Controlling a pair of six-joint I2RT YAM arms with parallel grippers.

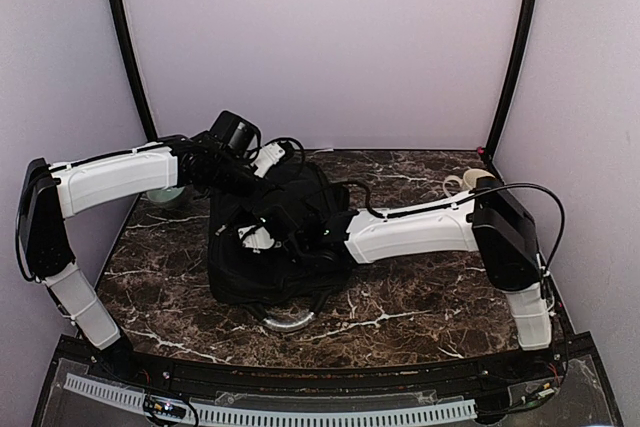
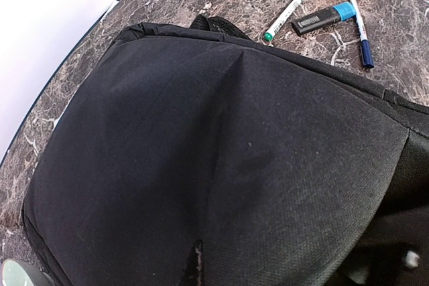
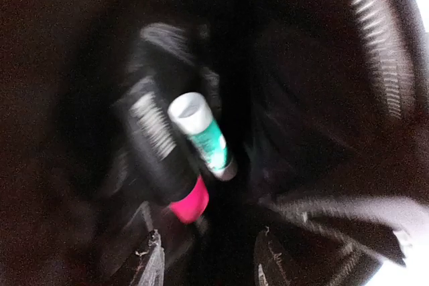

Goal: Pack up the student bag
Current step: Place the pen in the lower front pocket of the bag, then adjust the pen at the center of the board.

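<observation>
Now: left gripper [image 1: 265, 162] jaws closed, pinching black soft fabric backpack [image 2: 201, 152]; right gripper [image 3: 204, 259] inside it, jaws apart, empty, facing white-capped green tube [image 3: 204, 135], black pink-ended marker [image 3: 164, 155].

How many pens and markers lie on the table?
3, together beside the bag: green-tipped pen, black-and-blue marker, blue-capped pen. The bag may hide more.

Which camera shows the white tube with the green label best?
The right wrist view: the white tube with the green label lies inside the black fabric backpack, though blurred. The top and left wrist views show only the backpack's outside.
</observation>
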